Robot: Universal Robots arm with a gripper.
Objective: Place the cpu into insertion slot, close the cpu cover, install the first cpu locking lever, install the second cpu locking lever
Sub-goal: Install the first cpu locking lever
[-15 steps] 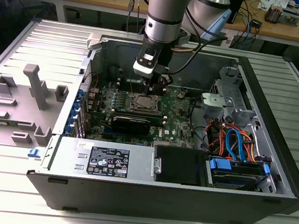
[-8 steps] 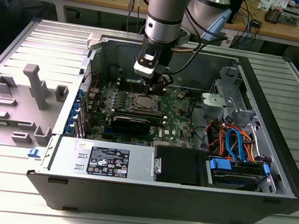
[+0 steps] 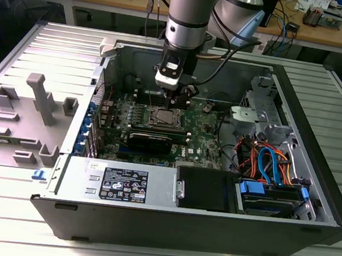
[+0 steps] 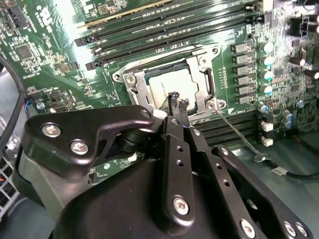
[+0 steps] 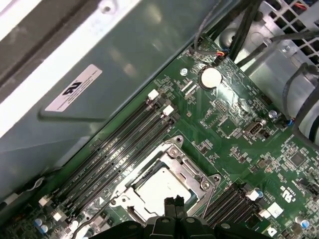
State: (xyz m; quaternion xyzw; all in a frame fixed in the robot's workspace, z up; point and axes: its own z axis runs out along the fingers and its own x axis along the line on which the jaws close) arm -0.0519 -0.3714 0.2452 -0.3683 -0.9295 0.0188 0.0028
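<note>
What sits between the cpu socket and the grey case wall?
Long black memory slots run between the socket and the wall, in the first wrist view.

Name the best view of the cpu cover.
The first wrist view: the cpu cover lies nearly whole, the tool crossing one edge. In the second wrist view the tool hides more of it; in the exterior view it shows far off.

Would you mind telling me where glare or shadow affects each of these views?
In the exterior view, the ribbed table glares pale at the exterior view's left, while inside the case it is dimmer. In the second wrist view, glare washes out a patch of the green board. In the first wrist view, the cpu reflects near-white.
</note>
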